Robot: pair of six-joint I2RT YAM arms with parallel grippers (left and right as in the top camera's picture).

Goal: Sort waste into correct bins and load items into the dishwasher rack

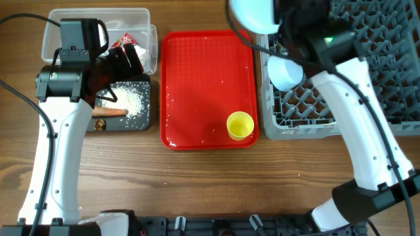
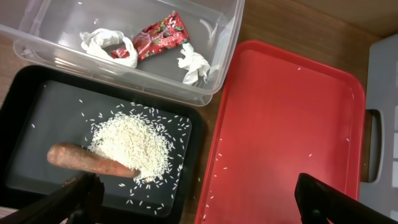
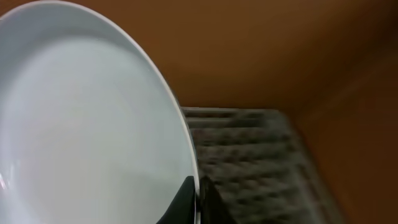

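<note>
The waste looks sorted. The red wrapper and white paper lie in the clear tub, left of the red tray. The carrot and rice lie in the black tub, also left of the tray. The left gripper hangs there, fingers wide apart, holding nothing. The right gripper pinches the white plate by its rim, up high by the grey rack, right of the tray. One bowl sits in the rack. The yellow cup waits on the tray.

White arm links, black joints, black cables
</note>
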